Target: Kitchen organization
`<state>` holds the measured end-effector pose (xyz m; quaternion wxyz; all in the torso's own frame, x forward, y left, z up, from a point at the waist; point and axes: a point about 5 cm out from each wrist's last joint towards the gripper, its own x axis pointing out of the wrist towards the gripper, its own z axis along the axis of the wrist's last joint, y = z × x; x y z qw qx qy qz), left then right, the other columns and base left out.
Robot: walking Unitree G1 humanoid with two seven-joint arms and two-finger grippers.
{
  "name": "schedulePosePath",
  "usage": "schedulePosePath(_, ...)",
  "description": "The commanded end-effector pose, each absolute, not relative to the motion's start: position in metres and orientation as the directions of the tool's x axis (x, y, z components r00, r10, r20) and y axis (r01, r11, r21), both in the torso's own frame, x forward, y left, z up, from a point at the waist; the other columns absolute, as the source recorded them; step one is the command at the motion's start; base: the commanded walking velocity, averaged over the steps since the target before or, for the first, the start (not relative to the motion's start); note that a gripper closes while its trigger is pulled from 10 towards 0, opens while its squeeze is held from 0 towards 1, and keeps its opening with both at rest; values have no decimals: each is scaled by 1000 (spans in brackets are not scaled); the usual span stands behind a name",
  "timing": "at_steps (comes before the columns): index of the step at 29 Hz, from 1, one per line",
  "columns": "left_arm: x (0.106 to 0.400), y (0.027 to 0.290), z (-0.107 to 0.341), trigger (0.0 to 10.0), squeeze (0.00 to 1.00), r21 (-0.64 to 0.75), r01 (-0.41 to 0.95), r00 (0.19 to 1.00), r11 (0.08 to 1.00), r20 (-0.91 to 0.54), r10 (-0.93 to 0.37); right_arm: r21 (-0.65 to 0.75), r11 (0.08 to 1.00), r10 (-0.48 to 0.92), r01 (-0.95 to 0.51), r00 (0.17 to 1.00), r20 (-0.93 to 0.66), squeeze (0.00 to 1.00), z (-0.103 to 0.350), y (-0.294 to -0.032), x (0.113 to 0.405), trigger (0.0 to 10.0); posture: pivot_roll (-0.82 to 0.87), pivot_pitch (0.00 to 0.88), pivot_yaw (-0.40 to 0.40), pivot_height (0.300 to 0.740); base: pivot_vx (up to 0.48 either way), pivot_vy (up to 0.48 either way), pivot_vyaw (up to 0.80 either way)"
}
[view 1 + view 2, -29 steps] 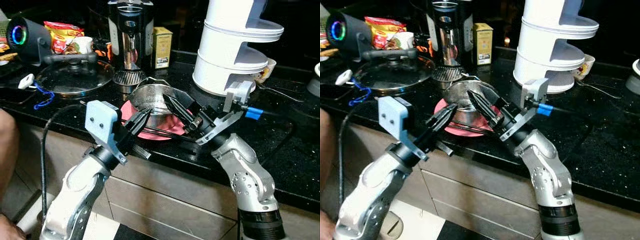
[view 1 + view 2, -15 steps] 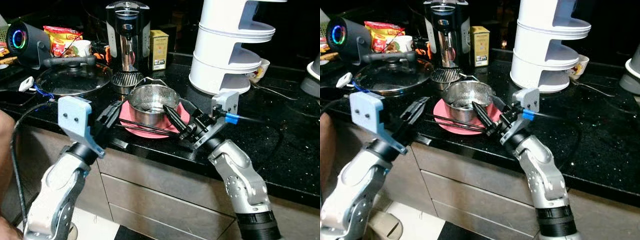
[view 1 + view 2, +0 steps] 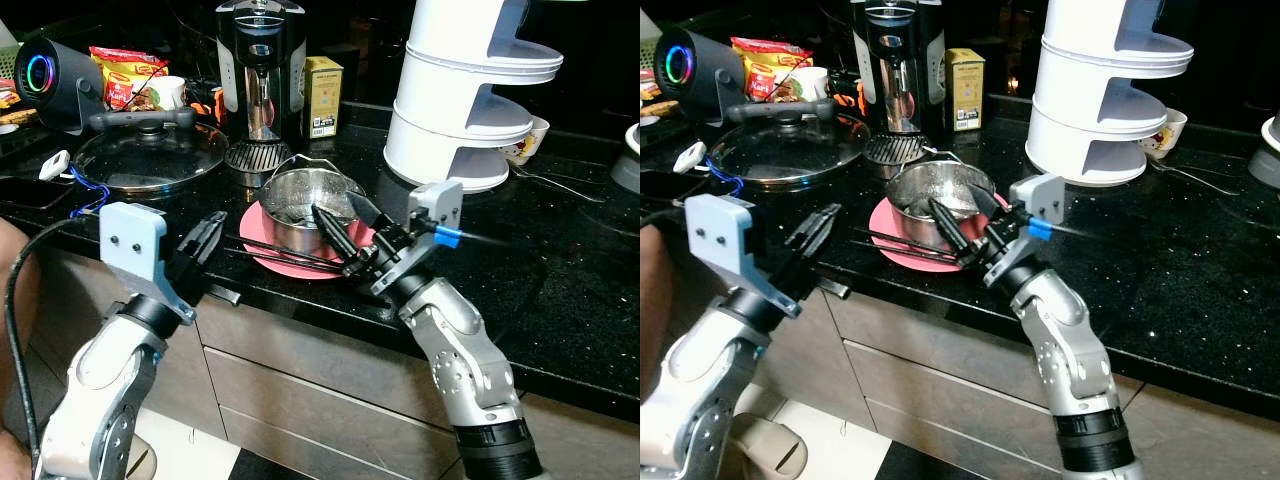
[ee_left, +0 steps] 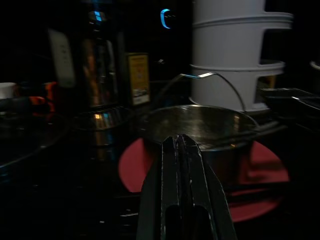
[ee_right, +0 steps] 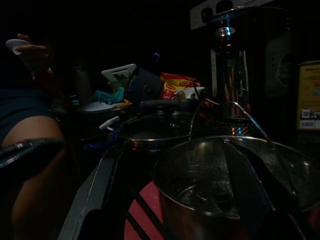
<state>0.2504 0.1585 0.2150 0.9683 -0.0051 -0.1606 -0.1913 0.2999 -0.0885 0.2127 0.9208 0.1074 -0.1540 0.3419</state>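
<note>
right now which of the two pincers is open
The right pincer, its fingers spread at the steel pot on the red mat. The left pincer is held shut in the air, short of the mat.

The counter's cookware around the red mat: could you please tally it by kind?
Steel pot: 1
Glass lid: 1
Chopsticks: 2
Red mat: 1
Total: 5
</note>
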Motion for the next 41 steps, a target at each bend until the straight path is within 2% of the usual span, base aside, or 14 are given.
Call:
schedulePosePath(1, 250, 157, 210, 10000, 0, 51, 387, 879, 921, 282, -385, 89, 746, 597, -660, 722, 349, 0, 210, -85, 301, 10000, 58, 0, -52, 740, 0, 0, 0)
schedulePosePath(9, 247, 149, 205, 10000, 0, 15, 443, 865, 897, 258, -431, 64, 758, 596, -649, 730, 334, 0, 207, -71, 306, 10000, 60, 0, -56, 740, 0, 0, 0)
schedulePosePath(16, 241, 142, 199, 10000, 0, -1, 497, 845, 868, 227, -484, 63, 759, 594, -648, 729, 340, 0, 207, -68, 308, 10000, 63, 0, -62, 740, 0, 0, 0)
schedulePosePath(33, 241, 138, 201, 10000, 0, 4, 515, 835, 857, 226, -502, -2, 795, 581, -607, 759, 294, 0, 195, -71, 312, 10000, 60, 0, -60, 740, 0, 0, 0)
schedulePosePath(34, 241, 138, 201, 10000, 0, 4, 517, 833, 856, 226, -505, -4, 794, 581, -607, 758, 296, 0, 195, -71, 312, 8510, 59, 0, -59, 740, 0, 0, 0)
schedulePosePath(35, 241, 138, 201, 10000, 0, 4, 517, 833, 856, 226, -505, -4, 794, 581, -607, 758, 296, 0, 195, -71, 312, 8510, 59, 0, -59, 740, 0, 0, 0)
schedulePosePath(36, 241, 138, 201, 10000, 0, 4, 518, 833, 855, 226, -506, -4, 794, 582, -608, 757, 296, 0, 195, -71, 311, 6431, 59, 0, -59, 740, 0, 0, 0)
schedulePosePath(37, 241, 138, 201, 10000, 0, 4, 518, 833, 855, 226, -506, -4, 794, 582, -608, 757, 296, 0, 195, -71, 311, 6431, 59, 0, -59, 740, 0, 0, 0)
schedulePosePath(38, 241, 138, 201, 10000, 0, 4, 519, 832, 855, 226, -506, -4, 793, 583, -609, 757, 297, 0, 195, -71, 311, 3804, 59, 0, -59, 740, 0, 0, 0)
schedulePosePath(39, 241, 138, 201, 10000, 0, 4, 519, 832, 855, 226, -506, -7, 792, 585, -611, 755, 297, 0, 195, -71, 311, 2039, 60, 0, -57, 740, 0, 0, 0)
schedulePosePath(41, 241, 138, 202, 10000, 0, 4, 518, 832, 855, 226, -506, -9, 791, 587, -612, 753, 297, 0, 194, -71, 311, 2039, 60, 0, -57, 740, 0, 0, 0)
